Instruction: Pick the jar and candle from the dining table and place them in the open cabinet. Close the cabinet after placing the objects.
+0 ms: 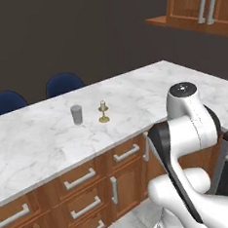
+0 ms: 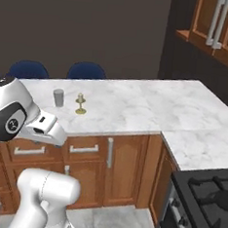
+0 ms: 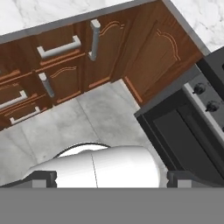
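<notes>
The jar [image 1: 76, 114] and the candle [image 1: 103, 112] stand upright, just beside each other, on the dining table [image 1: 148, 88]. The gripper [image 3: 111, 180] points down at the floor, jaws spread wide and holding nothing.

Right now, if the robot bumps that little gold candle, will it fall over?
Probably, yes. The candle stands on a thin stem over a small round base, so a sideways nudge could tip it. Once down it might roll on the smooth marble dining table. The jar beside it looks squatter and steadier.
</notes>
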Robot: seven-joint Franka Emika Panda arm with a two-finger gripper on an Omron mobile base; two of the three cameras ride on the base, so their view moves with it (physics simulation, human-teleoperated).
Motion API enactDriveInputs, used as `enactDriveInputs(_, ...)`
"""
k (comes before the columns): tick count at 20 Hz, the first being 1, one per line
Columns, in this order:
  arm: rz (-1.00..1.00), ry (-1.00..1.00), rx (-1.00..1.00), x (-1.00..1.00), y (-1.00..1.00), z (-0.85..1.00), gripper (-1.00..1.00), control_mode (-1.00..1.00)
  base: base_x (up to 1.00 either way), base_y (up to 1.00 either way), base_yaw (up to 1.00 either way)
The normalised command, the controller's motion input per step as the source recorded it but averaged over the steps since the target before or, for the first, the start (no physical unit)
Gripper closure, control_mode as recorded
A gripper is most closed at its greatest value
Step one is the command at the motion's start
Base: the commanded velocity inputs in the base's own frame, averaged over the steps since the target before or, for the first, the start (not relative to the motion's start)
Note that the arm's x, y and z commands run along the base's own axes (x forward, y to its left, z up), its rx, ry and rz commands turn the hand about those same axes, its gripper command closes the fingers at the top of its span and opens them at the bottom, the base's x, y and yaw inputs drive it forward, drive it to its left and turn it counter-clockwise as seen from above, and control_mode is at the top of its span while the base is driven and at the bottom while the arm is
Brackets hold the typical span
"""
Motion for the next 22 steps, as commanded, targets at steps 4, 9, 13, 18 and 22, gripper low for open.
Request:
enactDriveInputs(4, 0.00, 0.00, 0.00, 0.00, 0.00, 0.00, -1.00, 1.00, 0.03, 0.02, 0.25)
enactDriveInputs(9, 0.00, 0.00, 0.00, 0.00, 0.00, 0.00, -1.00, 1.00, 0.15, 0.00, 0.22)
enactDriveInputs(13, 0.00, 0.00, 0.00, 0.00, 0.00, 0.00, -1.00, 1.00, 0.29, 0.00, 0.18)
enactDriveInputs(18, 0.00, 0.00, 0.00, 0.00, 0.00, 0.00, -1.00, 1.00, 0.38, 0.00, 0.16)
enactDriveInputs(22, 0.00, 0.00, 0.00, 0.00, 0.00, 0.00, -1.00, 1.00, 0.38, 0.00, 0.14)
